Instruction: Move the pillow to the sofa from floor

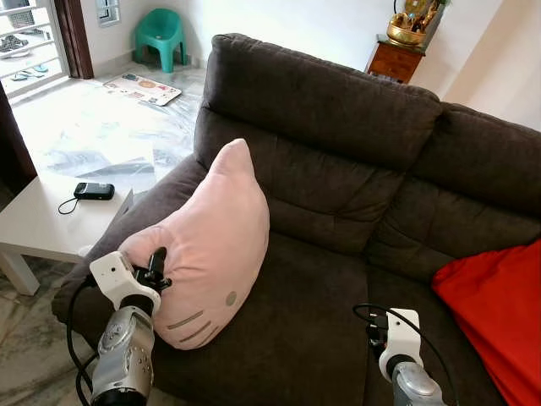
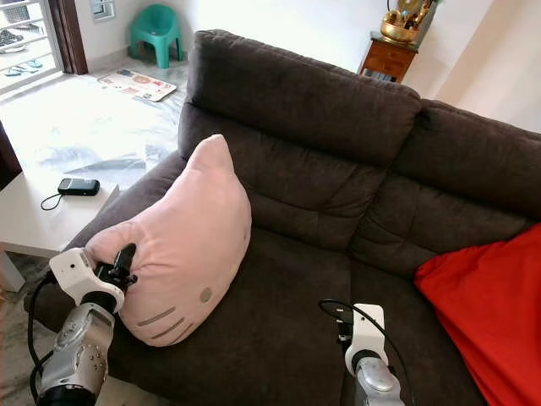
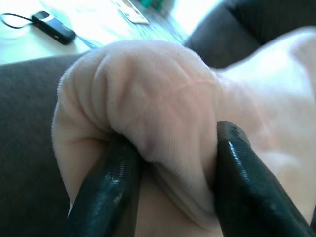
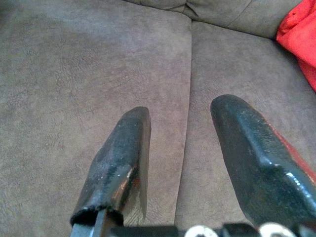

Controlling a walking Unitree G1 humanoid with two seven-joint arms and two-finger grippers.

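Note:
A pale pink cat-face pillow (image 1: 211, 245) leans on the left seat of the dark brown sofa (image 1: 338, 118), its pointed ear up against the backrest. My left gripper (image 1: 157, 269) is shut on the pillow's lower left corner; the wrist view has both black fingers (image 3: 111, 192) pinching a fold of pink fabric (image 3: 158, 113). My right gripper (image 4: 180, 148) hovers open over the sofa's seat cushion (image 4: 98, 74), near the seam between two cushions, holding nothing. Its wrist (image 1: 397, 338) is low at the front of the seat.
A red cushion (image 1: 499, 313) lies on the right seat. A white low table (image 1: 51, 216) with a black phone (image 1: 93, 191) stands left of the sofa arm. Beyond are a tiled floor, a green plastic chair (image 1: 161, 35) and a wooden cabinet (image 1: 393, 59).

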